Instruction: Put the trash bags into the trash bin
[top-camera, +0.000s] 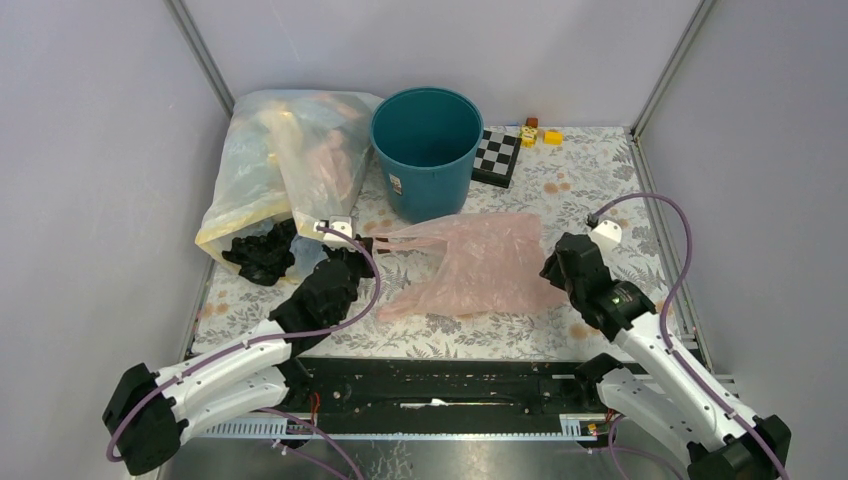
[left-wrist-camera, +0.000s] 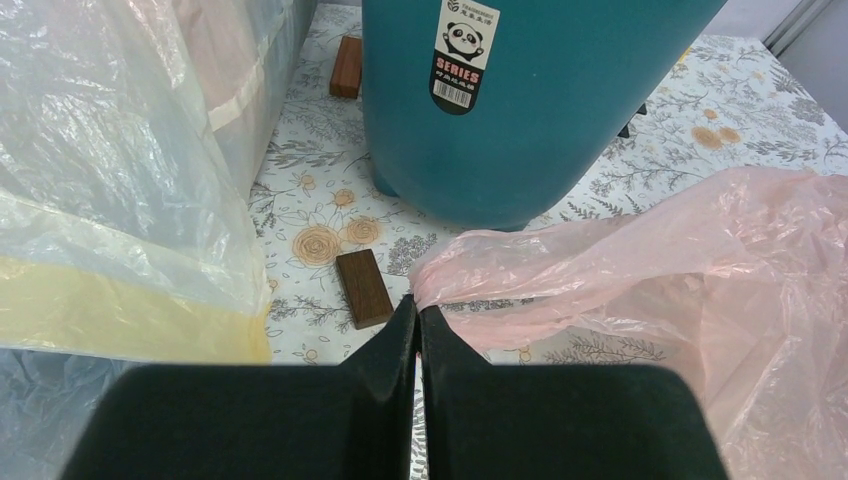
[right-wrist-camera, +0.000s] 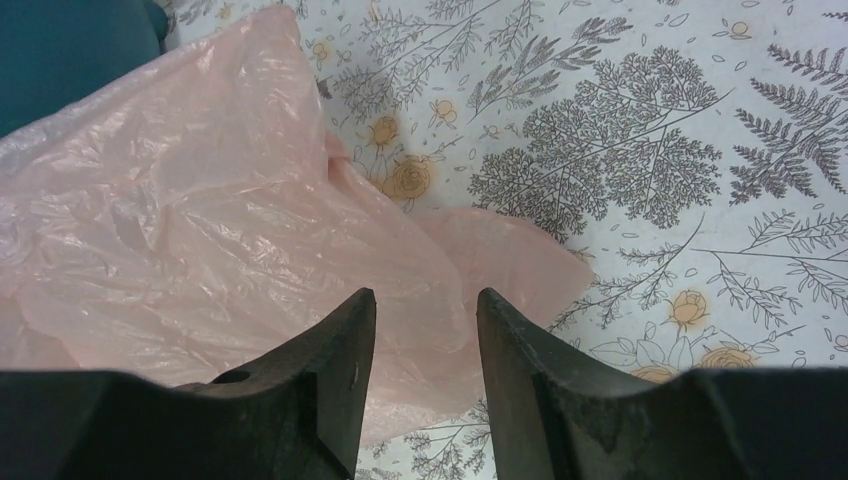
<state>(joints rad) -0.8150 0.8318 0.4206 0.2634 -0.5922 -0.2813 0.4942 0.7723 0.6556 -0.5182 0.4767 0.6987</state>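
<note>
Left gripper (left-wrist-camera: 417, 305) pinches pink trash bag (top-camera: 480, 265); right gripper (right-wrist-camera: 425, 295) spread above it; left wrist and top external show trash bin (left-wrist-camera: 560, 110) panda label (left-wrist-camera: 462, 50).

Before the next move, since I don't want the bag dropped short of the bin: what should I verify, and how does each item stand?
1. Left gripper pinching the pink trash bag: ok, shut, with the handle drawn taut to its tips.
2. Right gripper holding the bag: not ok, jaws apart above the bag's edge.
3. Trash bin upright, mouth open: ok.
4. Room inside the bin: ok, nothing seen in it from above.
5. Bag lifted: not ok, it mostly lies spread in front of the bin.
</note>
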